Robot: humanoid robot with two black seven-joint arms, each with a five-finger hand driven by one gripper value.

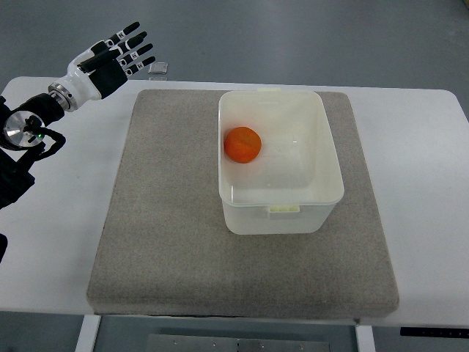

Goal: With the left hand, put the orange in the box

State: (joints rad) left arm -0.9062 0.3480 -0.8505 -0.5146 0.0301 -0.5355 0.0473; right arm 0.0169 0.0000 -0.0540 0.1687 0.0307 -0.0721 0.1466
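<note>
An orange (242, 144) lies inside the white plastic box (282, 214), against its left wall. The box stands on the grey mat (168, 213) toward its far right part. My left hand (121, 51) is at the far left, above the table's back edge and left of the mat, well away from the box. Its fingers are spread and hold nothing. The right arm is out of view.
The mat covers the middle of a white table (425, 183). A small clear object (158, 70) shows just past the table's back edge, beyond the mat's back left corner, close to my left hand's fingertips.
</note>
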